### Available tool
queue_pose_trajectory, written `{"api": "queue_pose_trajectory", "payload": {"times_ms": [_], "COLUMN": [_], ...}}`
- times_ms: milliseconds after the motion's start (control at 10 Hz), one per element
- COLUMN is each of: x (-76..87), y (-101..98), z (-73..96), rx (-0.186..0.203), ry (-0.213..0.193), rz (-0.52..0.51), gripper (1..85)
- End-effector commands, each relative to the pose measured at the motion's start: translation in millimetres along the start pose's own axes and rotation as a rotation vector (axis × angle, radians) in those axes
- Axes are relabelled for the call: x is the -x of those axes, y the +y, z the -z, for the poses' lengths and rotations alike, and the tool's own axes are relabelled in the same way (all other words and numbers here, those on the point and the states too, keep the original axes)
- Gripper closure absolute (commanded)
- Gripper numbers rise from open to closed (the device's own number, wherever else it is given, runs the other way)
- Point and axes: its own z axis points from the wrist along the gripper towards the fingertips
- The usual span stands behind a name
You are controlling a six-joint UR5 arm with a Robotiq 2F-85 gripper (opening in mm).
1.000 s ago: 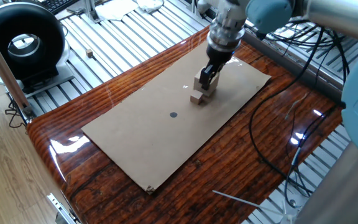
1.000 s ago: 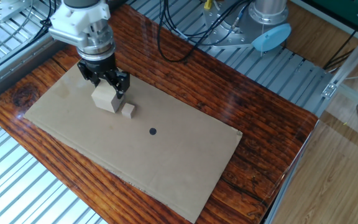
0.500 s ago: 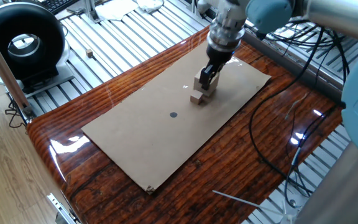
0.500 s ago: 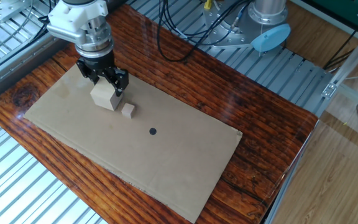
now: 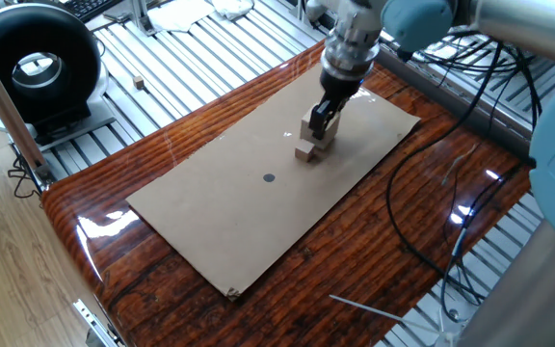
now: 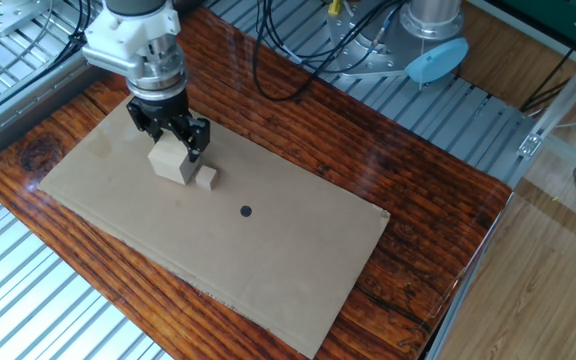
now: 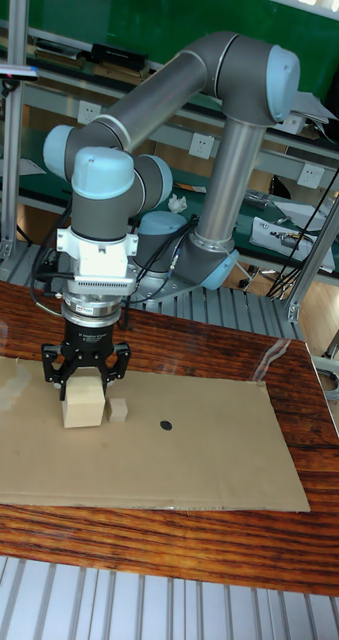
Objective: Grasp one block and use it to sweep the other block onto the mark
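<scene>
Gripper point(image 6: 173, 143) upper left of frame in the other fixed view, pointing straight down, fingers clamped on big cube point(image 6: 171, 160) from two sides. Cube sitting on cardboard sheet point(image 6: 298, 260), or just off it; can't tell which.

Small cube point(image 6: 206, 177) just right of big cube, at its lower right corner. Touching or a hair apart: can't tell. In tall fixed view, small cube point(image 7: 118, 408) beside big cube point(image 7: 83, 402), gripper point(image 7: 85, 375) fingers down either side of big one.

Mark point(image 6: 246, 211) a dark dot, right of and lower than small cube, clear gap between. In tall fixed view mark point(image 7: 166, 425) right of small cube, slightly nearer bottom of frame. Small cube lying between big cube and mark.

One fixed view: gripper point(image 5: 322, 123) centre-top, big cube point(image 5: 316, 130) under it, small cube point(image 5: 304, 151) just below-left, mark point(image 5: 269, 177) further lower left on cardboard sheet point(image 5: 220, 231).

Cardboard flat on glossy dark wood worktop point(image 6: 428, 240). Blue disc point(image 6: 436, 60) at top right of the other fixed view, off the worktop. Black round unit point(image 5: 32, 63) at upper left of one fixed view.
</scene>
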Motion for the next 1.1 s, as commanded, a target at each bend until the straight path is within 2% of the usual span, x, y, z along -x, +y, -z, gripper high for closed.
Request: {"api": "queue_pose_trajectory", "payload": {"times_ms": [0, 500, 700, 1000], "x": [2.8, 3.6, 3.6, 4.3], "y": [4.3, 10.8, 6.5, 14.9], "z": [-2.1, -4.4, -2.5, -3.0], "rx": [0.007, 0.004, -0.022, -0.016], "ry": [-0.015, -0.022, -0.019, -0.021], "rz": [-0.015, -0.038, -0.032, -0.049], "gripper": [41.0, 41.0, 41.0, 41.0]}}
